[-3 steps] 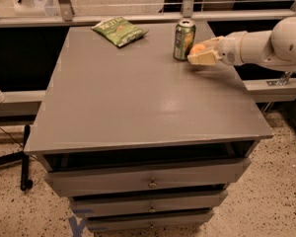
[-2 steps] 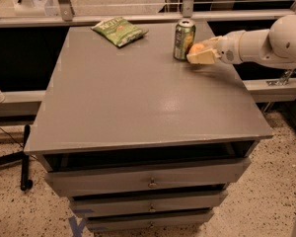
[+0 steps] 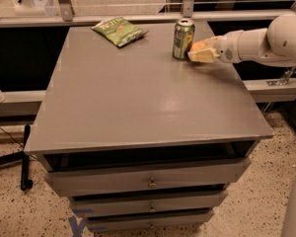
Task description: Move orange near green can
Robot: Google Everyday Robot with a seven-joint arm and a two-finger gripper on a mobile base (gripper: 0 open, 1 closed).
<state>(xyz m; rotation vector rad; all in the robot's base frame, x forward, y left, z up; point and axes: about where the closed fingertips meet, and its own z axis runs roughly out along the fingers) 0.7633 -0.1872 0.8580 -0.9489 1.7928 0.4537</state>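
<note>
The green can (image 3: 183, 38) stands upright on the far right part of the grey table (image 3: 138, 98), with a silver top. The orange (image 3: 198, 46) is right beside the can on its right, mostly covered by the gripper's pale fingers (image 3: 203, 56). My gripper (image 3: 200, 52) reaches in from the right on a white arm (image 3: 256, 41) and sits around the orange, low at the tabletop. Only the top of the orange shows.
A flat green chip bag (image 3: 119, 30) lies at the table's far left-centre. The table has drawers (image 3: 148, 181) under its front edge. A metal rail (image 3: 138, 18) runs behind the table. A black stand (image 3: 24, 157) is on the floor at left.
</note>
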